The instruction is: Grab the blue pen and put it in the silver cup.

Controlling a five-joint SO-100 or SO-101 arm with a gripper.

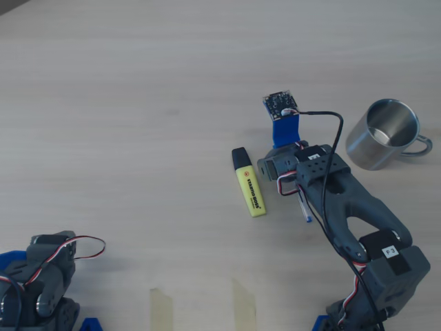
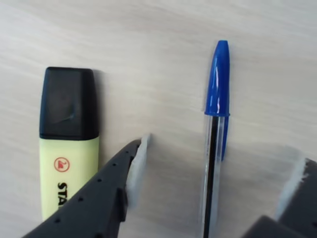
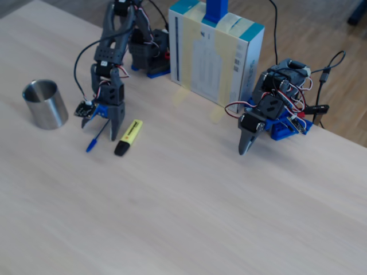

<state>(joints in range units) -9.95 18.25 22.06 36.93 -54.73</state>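
Overhead view: the thin clear-barrelled blue pen (image 1: 305, 209) lies on the pale wooden tabltop (image 1: 138, 103) mostly hidden under the dark arm, beside the stubby yellow highlighter with black cap (image 1: 249, 183); the shiny steel cup with loop handle (image 1: 382, 134) stands well apart.

Wrist view: the hand (image 2: 218, 168) is wide open — its fingers straddle the pen, gripping nothing.

Fixed view: the cup stands left of the pen.

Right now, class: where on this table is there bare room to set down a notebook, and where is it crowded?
Bare: the wide table stretch in front of the yellow highlighter.
Crowded: the silver cup, gripper, blue pen and highlighter bunch together; the cardboard box and second arm fill the back.
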